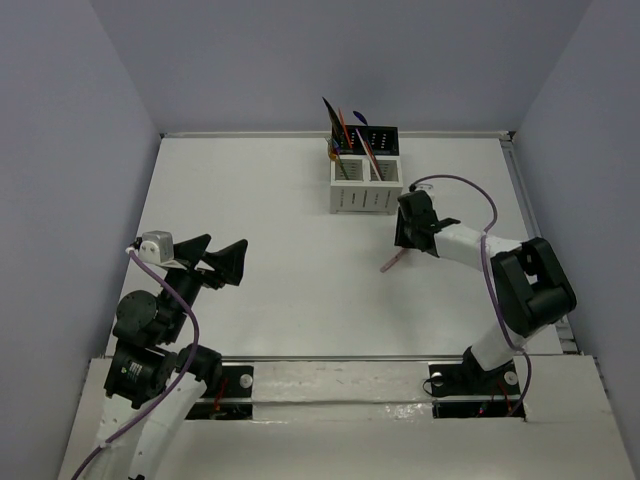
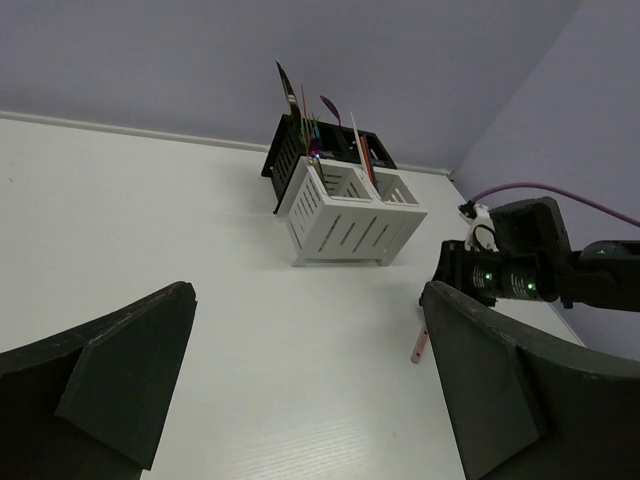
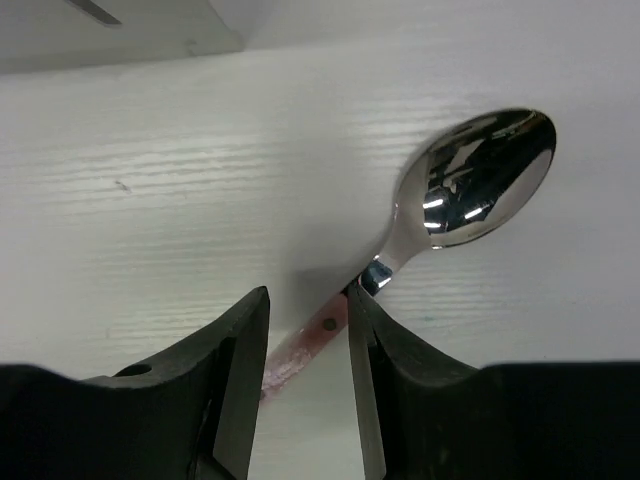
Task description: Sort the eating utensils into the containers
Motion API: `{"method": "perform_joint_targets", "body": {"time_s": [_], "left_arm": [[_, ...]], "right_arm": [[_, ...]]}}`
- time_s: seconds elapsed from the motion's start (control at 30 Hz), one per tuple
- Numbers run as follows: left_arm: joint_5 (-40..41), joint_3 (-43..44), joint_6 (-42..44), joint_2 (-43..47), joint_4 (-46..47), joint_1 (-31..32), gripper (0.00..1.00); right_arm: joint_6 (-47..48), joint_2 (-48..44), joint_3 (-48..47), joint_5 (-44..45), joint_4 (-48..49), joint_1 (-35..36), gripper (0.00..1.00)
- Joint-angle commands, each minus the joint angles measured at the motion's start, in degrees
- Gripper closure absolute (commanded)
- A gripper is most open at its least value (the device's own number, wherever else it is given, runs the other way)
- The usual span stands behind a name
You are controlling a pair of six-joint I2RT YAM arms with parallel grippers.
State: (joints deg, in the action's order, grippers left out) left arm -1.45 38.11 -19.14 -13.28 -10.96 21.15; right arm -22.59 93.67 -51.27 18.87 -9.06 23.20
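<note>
A spoon with a silver bowl (image 3: 480,180) and a pink handle (image 3: 322,328) lies on the white table. My right gripper (image 3: 308,312) is open over that handle, which crosses the gap slantwise below both fingers. From above, the right gripper (image 1: 405,243) sits over the spoon (image 1: 392,262), just right of the containers (image 1: 365,175), a block of white and black bins. Several coloured utensils (image 1: 345,130) stand in the bins. My left gripper (image 1: 227,242) hovers open and empty at the left, far from both. Its own view shows the containers (image 2: 345,210) and the spoon's handle (image 2: 418,345).
A purple cable (image 1: 470,190) loops over the right arm beside the containers. Grey walls close in the table on three sides. The table's raised right edge (image 1: 520,190) runs near the right arm.
</note>
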Motion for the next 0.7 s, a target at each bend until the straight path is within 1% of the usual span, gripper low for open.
{"method": "perform_joint_targets", "body": {"time_s": [0.0,0.1,0.17,0.23,0.33,0.43,0.57,0.67], "left_arm": [[-0.6,-0.3,0.0,-0.3,2.6,-0.8,0.01],[-0.7,-0.3,0.0,-0.4,2.7,-0.8,0.01],[-0.9,-0.3,0.0,-0.4,2.7,-0.8,0.01],[-1.0,-0.3,0.0,-0.6,2.8,-0.8,0.01],[-1.2,-0.3,0.1,-0.5,2.9,-0.8,0.01],[-1.4,-0.3,0.1,-0.7,2.9,-0.8,0.01],[-1.5,-0.3,0.1,-1.0,3.1,-0.8,0.01],[-1.6,-0.3,0.1,-1.0,3.1,-0.8,0.01]], "right_arm": [[3.9,0.8,-3.7,-2.3,-2.0,-0.2,0.60],[3.5,0.7,-3.7,-1.9,-2.8,-0.2,0.78],[3.0,1.0,-4.0,-1.2,-3.9,-0.2,0.77],[1.6,1.3,-4.6,1.0,-6.0,-0.2,0.61],[0.0,0.5,-3.5,1.5,-5.8,-0.2,0.42],[-1.3,-1.6,-1.6,1.1,-3.9,-0.2,0.35],[-2.7,-1.6,-1.2,0.6,-3.4,-0.2,0.33],[-3.5,1.4,-2.1,0.5,-3.3,-0.2,0.33]]}}
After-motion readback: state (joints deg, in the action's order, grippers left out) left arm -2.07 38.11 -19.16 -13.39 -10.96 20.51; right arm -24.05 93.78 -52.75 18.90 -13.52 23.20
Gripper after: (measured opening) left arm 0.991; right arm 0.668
